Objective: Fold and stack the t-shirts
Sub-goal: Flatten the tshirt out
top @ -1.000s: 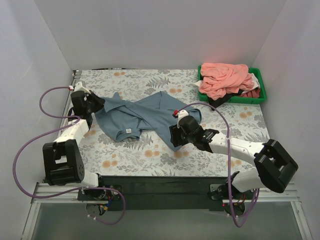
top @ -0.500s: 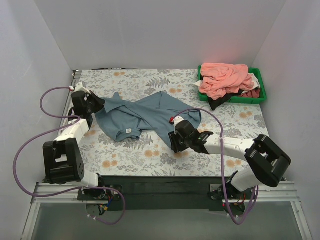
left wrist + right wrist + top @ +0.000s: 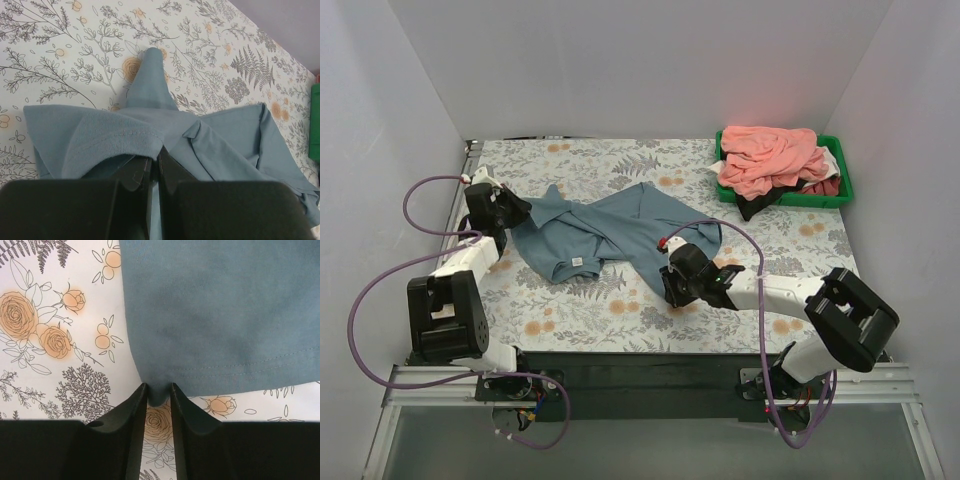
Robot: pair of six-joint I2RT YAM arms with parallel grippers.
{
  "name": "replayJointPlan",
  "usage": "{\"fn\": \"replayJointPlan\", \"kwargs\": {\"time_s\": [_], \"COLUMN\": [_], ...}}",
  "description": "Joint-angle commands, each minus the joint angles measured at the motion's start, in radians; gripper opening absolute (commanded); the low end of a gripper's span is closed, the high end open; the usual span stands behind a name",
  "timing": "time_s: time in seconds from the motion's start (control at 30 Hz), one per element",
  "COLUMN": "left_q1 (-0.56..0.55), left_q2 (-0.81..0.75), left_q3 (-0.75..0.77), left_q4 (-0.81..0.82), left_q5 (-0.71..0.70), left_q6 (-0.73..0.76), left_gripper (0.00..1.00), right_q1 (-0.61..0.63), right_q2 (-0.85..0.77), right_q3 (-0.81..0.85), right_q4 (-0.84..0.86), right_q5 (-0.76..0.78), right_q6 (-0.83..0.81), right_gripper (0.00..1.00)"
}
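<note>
Shirt of grey-blue cloth [image 3: 610, 232], crumpled and half spread across the middle of the flowered table cover [image 3: 610, 310], with one narrow end poking toward the far edge. Small white label [image 3: 580, 263] showing on the near fold. Held at two places.

Left edge clamped in the left gripper [image 3: 514, 217]. From the left wrist: dark fingers [image 3: 175, 175] pressed almost together, a fold of stitched hem caught between them and draped over their tips, the rest of the cloth rumpled beyond.

Near right corner pinched by the right gripper [image 3: 668, 293], low over the cover. From the right wrist: a small tuck of the hem squeezed in the narrow slot between the two fingers [image 3: 131, 415], the stitched hem line running off to the right, cloth lying flat on the printed flowers above it.

Other shirts heaped in a green bin [image 3: 844, 188] at the far right corner, well apart from the grey-blue one: pink shirt [image 3: 770, 158] on top, bits of white and dark red at the right side, a black piece [image 3: 753, 206] hanging over the near rim onto the cover.

Purple cable [image 3: 380, 285] looping out from the left arm, another arching over the right arm.
</note>
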Motion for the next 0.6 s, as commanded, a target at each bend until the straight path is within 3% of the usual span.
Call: {"fn": "replayJointPlan", "kwargs": {"time_s": [0.0, 0.1, 0.13, 0.27, 0.47, 0.5, 0.53, 0.57], "left_q1": [0.009, 0.007, 0.007, 0.007, 0.006, 0.006, 0.006, 0.003], "left_q2": [0.014, 0.039, 0.047, 0.111, 0.194, 0.194, 0.188, 0.173], "left_q3": [0.022, 0.033, 0.039, 0.07, 0.11, 0.105, 0.097, 0.088], "left_q4": [-0.007, -0.01, -0.009, -0.022, -0.027, -0.022, -0.016, 0.002], "left_q5": [-0.011, -0.005, 0.004, 0.024, -0.034, -0.037, -0.036, -0.03], "left_q6": [0.017, 0.019, 0.019, 0.022, 0.005, -0.004, -0.009, -0.016], "left_gripper": [0.0, 0.0, 0.0, 0.0, 0.0, 0.05, 0.21, 0.29], "right_q1": [0.012, 0.01, 0.012, 0.003, -0.036, -0.039, -0.042, -0.042], "right_q2": [0.035, 0.032, 0.028, -0.008, -0.017, -0.018, -0.017, -0.015], "right_q3": [-0.006, -0.003, 0.0, 0.02, 0.042, 0.045, 0.045, 0.049], "right_q4": [-0.021, -0.034, -0.044, -0.088, -0.102, -0.102, -0.102, -0.102], "right_q5": [-0.008, 0.022, 0.039, 0.163, 0.211, 0.211, 0.213, 0.216], "right_q6": [-0.004, -0.008, -0.01, -0.022, -0.031, -0.033, -0.033, -0.034], "right_gripper": [0.3, 0.15, 0.03, 0.01, 0.01, 0.01, 0.01, 0.01]}}
